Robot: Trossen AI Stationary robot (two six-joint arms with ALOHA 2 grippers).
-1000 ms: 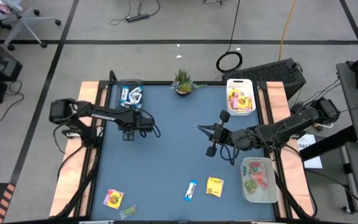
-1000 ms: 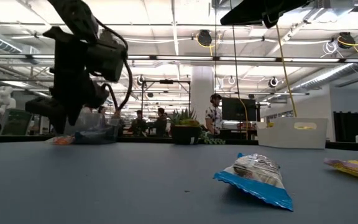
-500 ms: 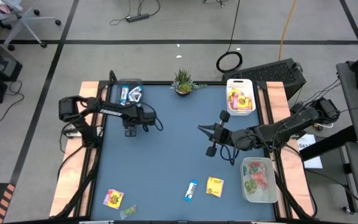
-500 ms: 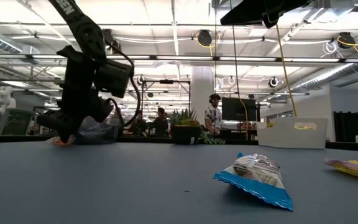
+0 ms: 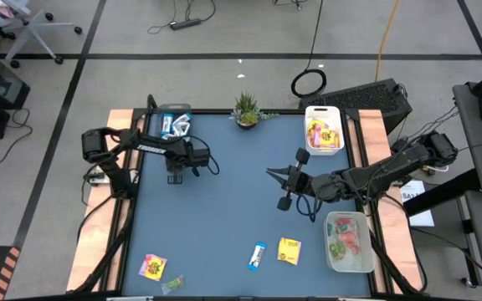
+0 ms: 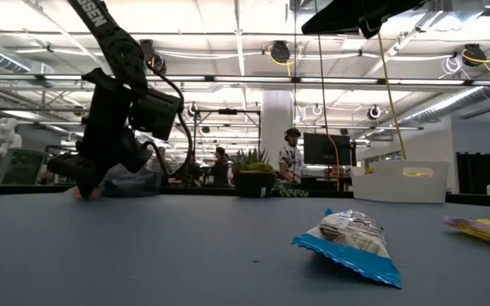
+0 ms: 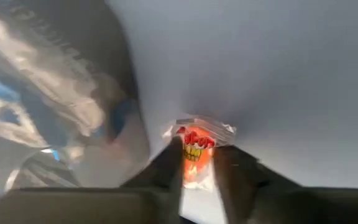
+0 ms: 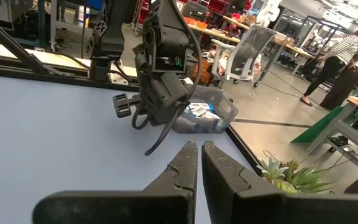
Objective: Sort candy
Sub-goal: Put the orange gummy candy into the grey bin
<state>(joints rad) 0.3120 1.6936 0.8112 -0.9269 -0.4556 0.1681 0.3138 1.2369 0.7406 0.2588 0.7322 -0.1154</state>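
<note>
A small orange-red candy (image 7: 194, 154) in a clear wrapper lies on the blue table just in front of a clear bin (image 5: 174, 125) of blue-and-white bars at the far left. My left gripper (image 5: 174, 176) is down on it, one finger on each side. Loose candy lies near the front edge: a blue-and-white bar (image 5: 258, 256), a yellow packet (image 5: 289, 250), a yellow-pink packet (image 5: 152, 266) and a greenish piece (image 5: 172, 284). My right gripper (image 5: 284, 186) hangs shut over the table's right half and holds nothing. My left gripper has the orange-red candy's two sides (image 7: 185, 163) between its two fingers (image 7: 169, 171), which slant down from above. The candy (image 6: 83, 192) still lies on the table. How far back it reaches between the fingers is not plain.
A potted plant (image 5: 246, 109) stands at the far edge. A white bin (image 5: 323, 130) with yellow packets is at the far right, and a clear bin (image 5: 348, 241) with red and green pieces at the near right. People stand in the room beyond.
My left gripper has come down toward the table and tipped over the orange-red candy beside the clear bin. The candy has stayed where it lay. My right arm has kept still.
</note>
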